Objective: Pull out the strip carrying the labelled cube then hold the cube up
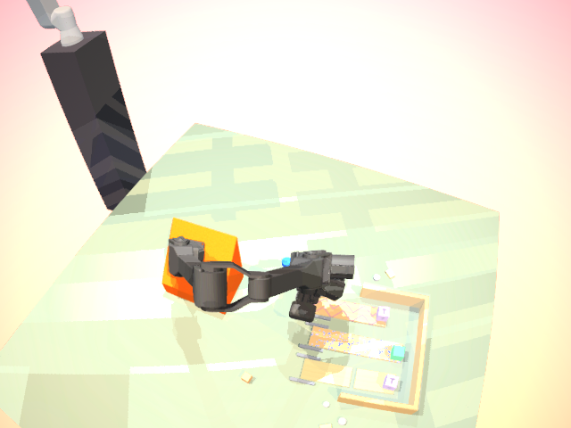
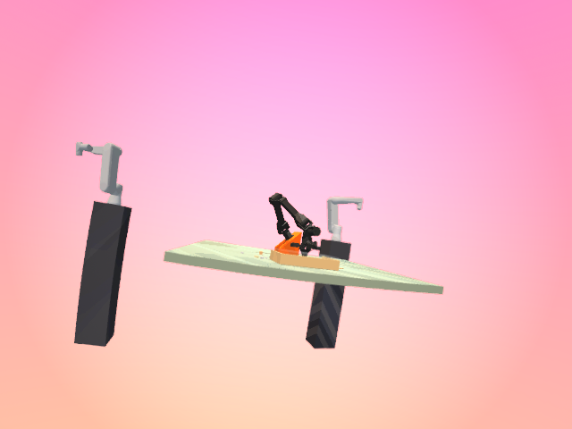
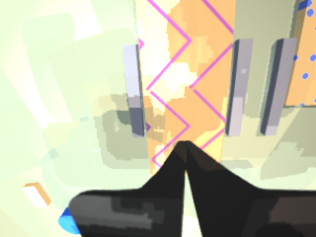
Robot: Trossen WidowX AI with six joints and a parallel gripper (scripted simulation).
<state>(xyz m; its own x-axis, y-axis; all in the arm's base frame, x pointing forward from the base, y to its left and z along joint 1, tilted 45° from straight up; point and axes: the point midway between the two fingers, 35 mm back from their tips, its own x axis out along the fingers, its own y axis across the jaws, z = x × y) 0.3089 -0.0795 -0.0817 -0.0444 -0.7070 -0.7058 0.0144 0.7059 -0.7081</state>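
The zigzag strip point(image 1: 346, 311) point(image 3: 197, 64) carries a lilac cube point(image 1: 383, 314) marked T at its far end. No break shows in its visible part; its near end is hidden by the gripper. The dotted strip point(image 1: 349, 342) point(image 3: 307, 86) carries a plain teal cube point(image 1: 397, 353). The third strip point(image 1: 324, 372) has a gap across it, and its separate far piece point(image 1: 368, 380) carries another lilac cube point(image 1: 391, 382) marked T. My gripper point(image 3: 184, 145) is shut and empty, its tips together over the near part of the zigzag strip. Whether they touch it cannot be told.
A wooden wall point(image 1: 420, 352) point(image 2: 307, 260) surrounds the far side and ends of the strips. Low grey rails point(image 1: 302, 381) point(image 3: 239, 89) flank the strips' near ends. A blue round thing point(image 1: 285, 261) point(image 3: 69, 222) and a small block point(image 1: 246, 377) lie on the table.
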